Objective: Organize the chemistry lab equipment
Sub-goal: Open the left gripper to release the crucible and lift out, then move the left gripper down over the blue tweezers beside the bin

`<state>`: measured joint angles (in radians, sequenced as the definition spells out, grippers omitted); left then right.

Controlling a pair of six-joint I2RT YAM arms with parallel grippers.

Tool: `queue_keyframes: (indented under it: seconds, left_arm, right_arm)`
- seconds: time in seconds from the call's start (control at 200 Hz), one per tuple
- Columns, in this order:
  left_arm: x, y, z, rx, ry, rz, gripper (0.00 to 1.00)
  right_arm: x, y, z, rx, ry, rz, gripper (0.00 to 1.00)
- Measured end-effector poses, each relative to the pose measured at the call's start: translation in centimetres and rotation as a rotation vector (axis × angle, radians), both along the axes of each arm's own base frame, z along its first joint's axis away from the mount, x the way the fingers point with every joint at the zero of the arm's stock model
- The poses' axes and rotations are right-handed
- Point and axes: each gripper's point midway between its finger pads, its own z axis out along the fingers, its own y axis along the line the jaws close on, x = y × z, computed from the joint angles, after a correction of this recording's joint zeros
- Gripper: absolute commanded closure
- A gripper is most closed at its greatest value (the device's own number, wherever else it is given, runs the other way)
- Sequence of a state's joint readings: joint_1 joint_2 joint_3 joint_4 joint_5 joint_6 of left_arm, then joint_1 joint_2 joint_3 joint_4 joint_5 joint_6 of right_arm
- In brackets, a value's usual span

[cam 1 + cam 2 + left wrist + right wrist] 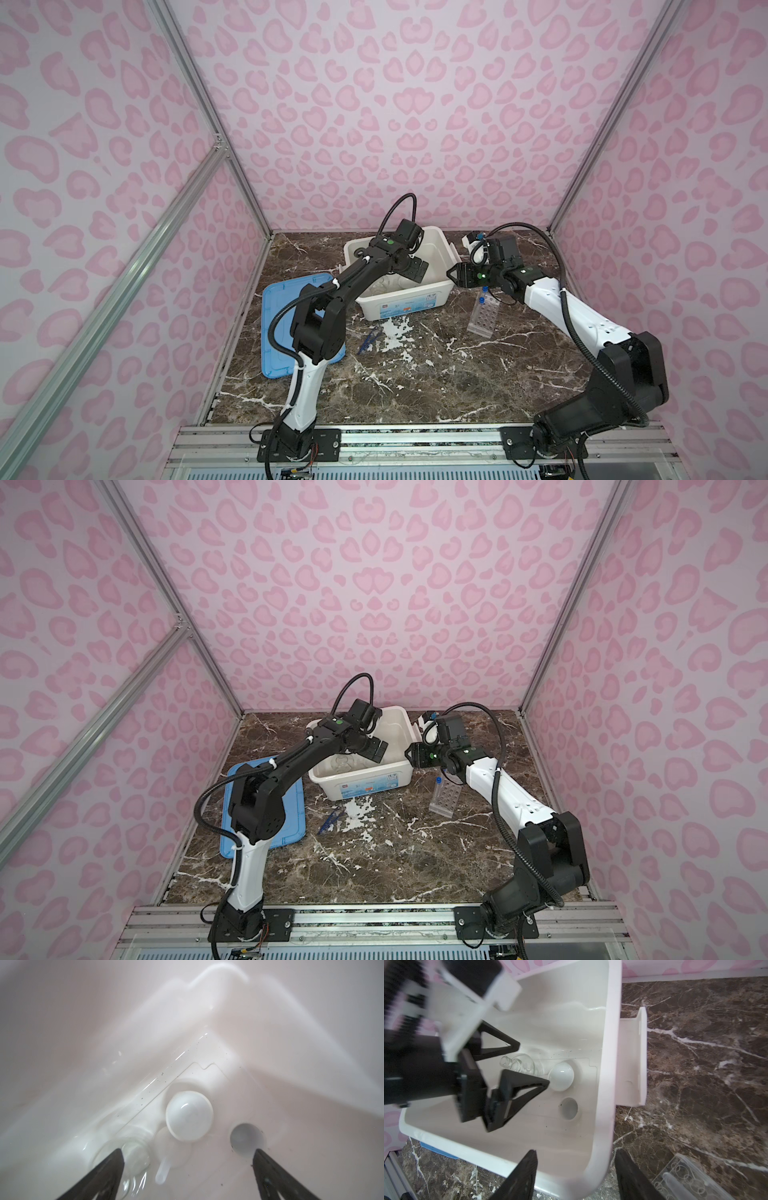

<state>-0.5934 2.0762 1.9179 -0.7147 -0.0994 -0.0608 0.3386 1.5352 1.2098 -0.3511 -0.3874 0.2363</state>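
Looking down into the bin, I have the left gripper low over its floor, jaws spread wide with nothing between them. Just ahead of the fingertips lies a small white bowl, turned dome up, close to the bin's right wall. I judge it light, hard and glossy, so a pinch on the curve would likely slip. The rim down at the floor is the only edge to catch, and that looks awkward.

Just beside it, farther from that wall, sit the glass flasks: light, stiff, slick and breakable. I would take them gently by the neck. A second small round thing, mouth up, sits near the same right wall. It may be the other bowl, but I cannot be sure.

The right gripper straddles the bin's front right corner, jaws part way apart. Whether they press on the rim I cannot tell.

Outside the bin, the clear rack stands toward the table's right edge with a blue-capped tube in it. The tweezers lie on the table in front of the bin; they look thin and springy, best gripped at mid-length. The blue lid lies flat at the left edge.
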Motion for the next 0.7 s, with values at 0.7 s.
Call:
queue_keyframes:
  seconds: [0.7]
  left_arm:
    - [-17.8, 13.7, 7.0, -0.189, -0.323, 0.196, 0.02]
  right_arm:
    - [-0.1, 0.3, 0.6, 0.017, -0.024, 0.014, 0.36]
